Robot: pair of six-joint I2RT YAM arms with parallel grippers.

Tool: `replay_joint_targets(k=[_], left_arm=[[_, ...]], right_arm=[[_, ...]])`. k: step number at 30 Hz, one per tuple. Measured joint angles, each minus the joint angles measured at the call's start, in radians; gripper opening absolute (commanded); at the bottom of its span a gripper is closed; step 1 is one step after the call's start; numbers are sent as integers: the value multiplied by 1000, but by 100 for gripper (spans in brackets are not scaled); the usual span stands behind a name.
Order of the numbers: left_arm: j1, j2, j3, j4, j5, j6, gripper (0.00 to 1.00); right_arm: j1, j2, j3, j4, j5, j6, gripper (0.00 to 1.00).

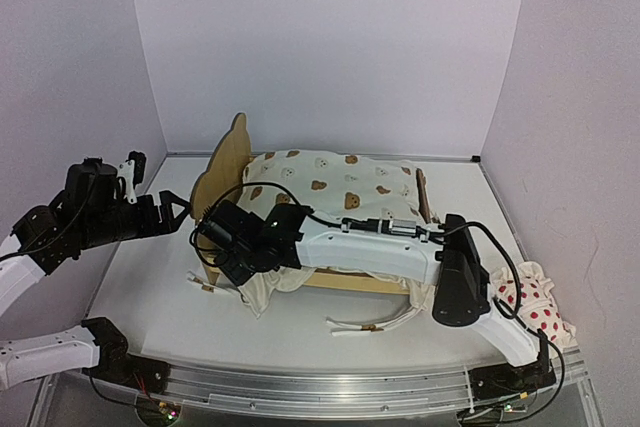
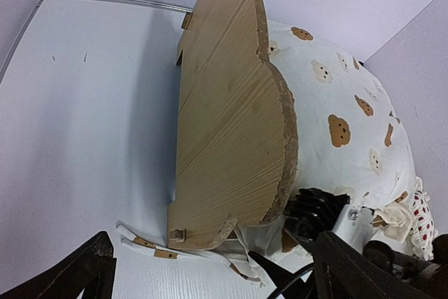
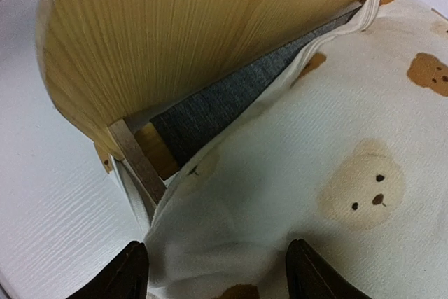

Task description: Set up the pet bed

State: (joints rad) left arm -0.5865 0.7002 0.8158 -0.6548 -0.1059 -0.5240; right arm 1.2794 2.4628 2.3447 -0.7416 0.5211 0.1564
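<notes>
The pet bed [image 1: 224,169] stands mid-table, its plywood bear-ear headboard [image 2: 231,110] at the left. The cream bear-print cushion [image 1: 340,182] lies on it, and its near-left corner hangs over the side rail. The grey felt base [image 3: 231,99] shows in the gap between headboard [image 3: 196,26] and cushion [image 3: 315,173]. My right gripper [image 3: 220,274] is open, its fingers spread wide over the cushion's near-left corner; it is by the headboard's near end in the top view [image 1: 218,252]. My left gripper [image 1: 182,211] is open and empty, left of the headboard [image 2: 210,274].
The small white red-dotted pillow [image 1: 538,307] lies at the table's right edge beside my right arm's base. White cushion ties [image 1: 370,325] trail on the table in front of the bed, and more ties [image 2: 147,246] lie by the headboard's foot. Walls close in behind and at both sides.
</notes>
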Motion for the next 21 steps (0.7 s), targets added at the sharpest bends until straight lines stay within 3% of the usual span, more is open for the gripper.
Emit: replay_joint_targets(k=[7, 14, 17, 21], left_arm=[[0, 0, 0, 0, 0, 0, 98], [0, 1, 0, 0, -1, 0, 98], [0, 4, 0, 0, -3, 0, 98], [0, 12, 0, 0, -3, 0, 97]], right_arm=[[-2, 13, -47, 23, 4, 5, 43], [-8, -7, -96, 62, -31, 5, 31], [-17, -45, -133, 69, -74, 12, 15], [-20, -109, -181, 68, -101, 4, 3]])
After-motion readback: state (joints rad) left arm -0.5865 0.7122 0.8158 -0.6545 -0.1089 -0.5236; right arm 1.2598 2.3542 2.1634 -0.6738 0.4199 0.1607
